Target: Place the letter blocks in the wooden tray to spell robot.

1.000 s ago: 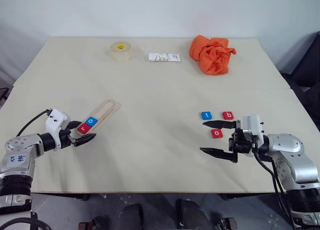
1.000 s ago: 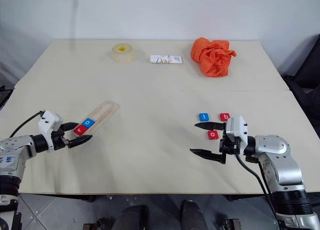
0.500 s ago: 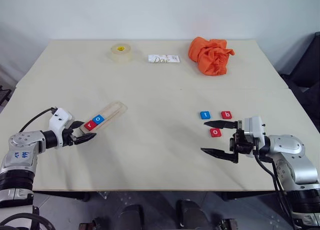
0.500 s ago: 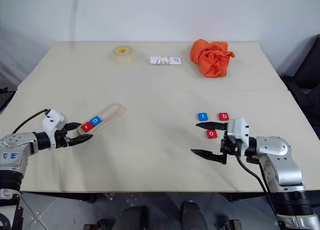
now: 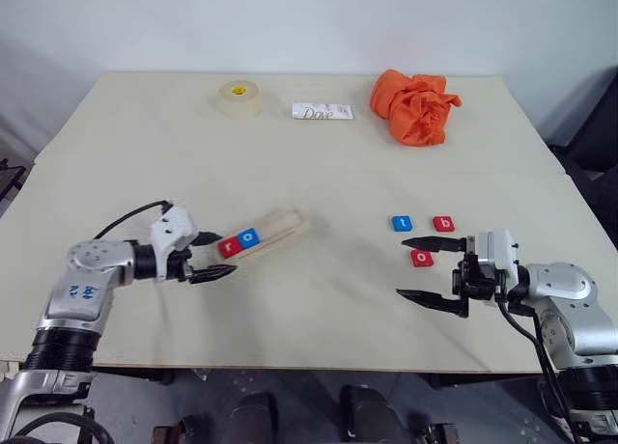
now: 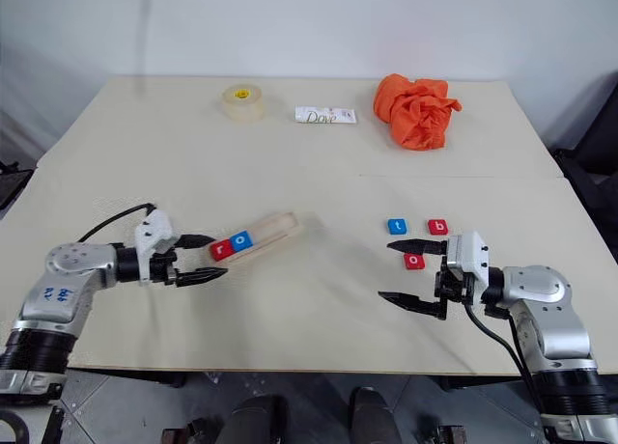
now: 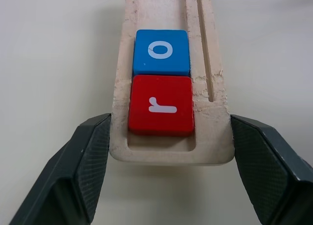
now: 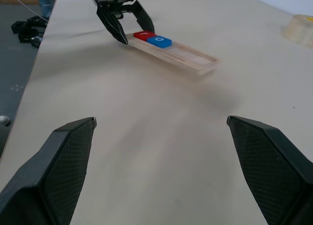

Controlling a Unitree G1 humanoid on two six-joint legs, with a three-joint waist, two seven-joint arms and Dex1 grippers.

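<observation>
left gripper (image 5: 207, 257): fingers clamped, arm reaching inward | right gripper (image 5: 431, 270): fingers spread wide, pointing left

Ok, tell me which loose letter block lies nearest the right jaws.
The red o block. It lies just by the right gripper, closer than the blue t and red b beyond it.

We see a pale tabletop (image 5: 319, 164). Along its far edge sit a tape roll (image 5: 238, 97), a white Dove packet (image 5: 323, 111) and a crumpled orange cloth (image 5: 415, 105). Toward the near left lies the wooden tray (image 5: 266, 235). Near the right edge lie three loose blocks: blue t (image 5: 402, 223), red b (image 5: 443, 223), red o (image 5: 422, 258).
</observation>
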